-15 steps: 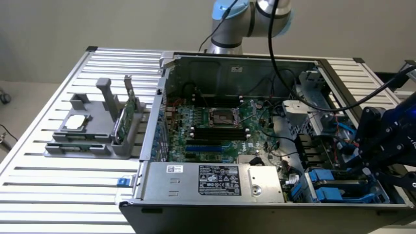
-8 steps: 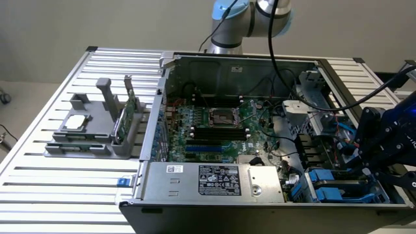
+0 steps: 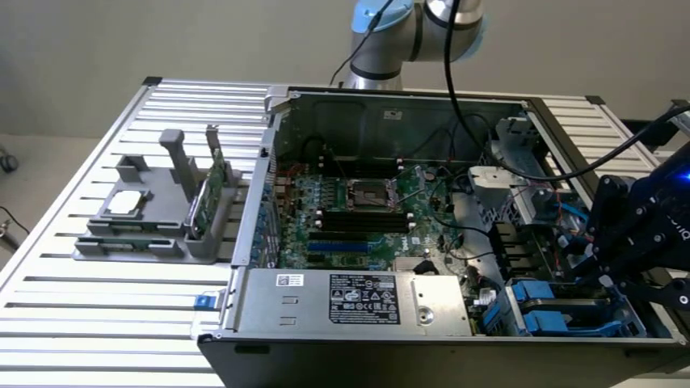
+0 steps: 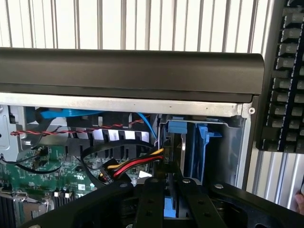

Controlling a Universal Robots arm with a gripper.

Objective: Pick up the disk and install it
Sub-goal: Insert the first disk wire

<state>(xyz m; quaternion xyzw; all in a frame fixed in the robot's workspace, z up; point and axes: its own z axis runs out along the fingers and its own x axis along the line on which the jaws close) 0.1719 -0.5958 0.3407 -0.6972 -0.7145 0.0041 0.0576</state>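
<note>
The disk [image 4: 190,142] is standing on edge inside the drive bay [image 4: 223,142] of the computer case [image 3: 431,343]. Its thin silver side shows between the blue frame pieces, and that edge-on pose is what the narrow slot calls for. Right on it, the gripper [image 4: 170,205]: the jaws are drawn close with a strip of blue pinched between them, so I read them as clenched on the disk's blue frame, gripping the plastic rim and not the metal face.

In the exterior view the gripper hangs over the case's four o'clock corner. That's where the blue drive carriers [image 3: 544,311] sit stacked, so the disk is in or right at its bay. How deep it sits I cannot tell.

Just beside the bay, a red, yellow and black cable bundle [image 4: 137,164] loops across, close enough to matter for anything sliding past. Beyond that comes the green motherboard [image 3: 367,210] in the middle of the case, with the power supply box [image 3: 356,299] at six o'clock along the near wall.

Out at nine o'clock, well apart from the action, a grey stand [image 3: 151,214] sits on the slatted worktop [image 3: 108,315]. It holds a green card [image 3: 216,186] upright and a small silver chip [image 3: 126,202] lying flat. The arm [image 3: 399,32] rises from twelve o'clock behind the case.
</note>
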